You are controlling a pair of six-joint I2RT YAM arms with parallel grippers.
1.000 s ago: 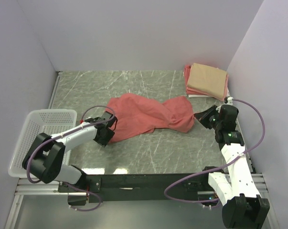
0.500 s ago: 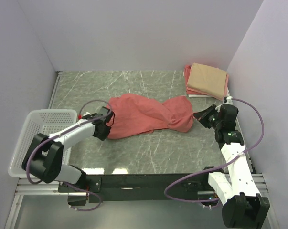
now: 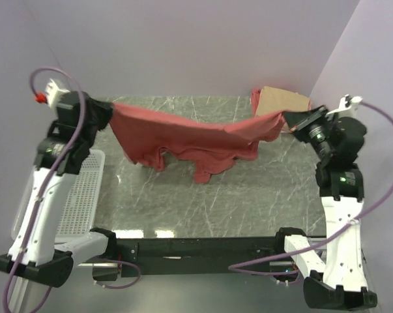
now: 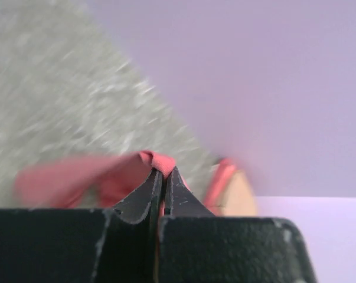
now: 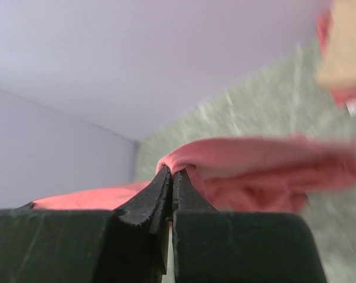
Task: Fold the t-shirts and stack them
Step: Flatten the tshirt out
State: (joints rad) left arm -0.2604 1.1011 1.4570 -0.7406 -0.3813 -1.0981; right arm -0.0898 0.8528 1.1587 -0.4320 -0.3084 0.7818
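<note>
The salmon-red t-shirt (image 3: 189,140) hangs stretched in the air above the table, sagging in the middle, its lower folds dangling. My left gripper (image 3: 109,112) is shut on its left end, raised high at the back left; in the left wrist view the cloth (image 4: 155,160) is pinched at the gripper (image 4: 164,173). My right gripper (image 3: 286,118) is shut on the right end, raised at the back right; the right wrist view shows the cloth fold (image 5: 237,153) clamped by the gripper (image 5: 171,172). A folded tan t-shirt (image 3: 284,100) lies on a folded pink one (image 3: 255,99) in the far right corner.
A white mesh basket (image 3: 85,189) stands at the left edge of the table, partly behind my left arm. The grey marble tabletop (image 3: 203,202) is walled in by pale panels at the back and on both sides.
My left gripper closed on the red t-shirt's left end. Both arms then rose and moved apart, lifting the shirt off the table and stretching it between them.
</note>
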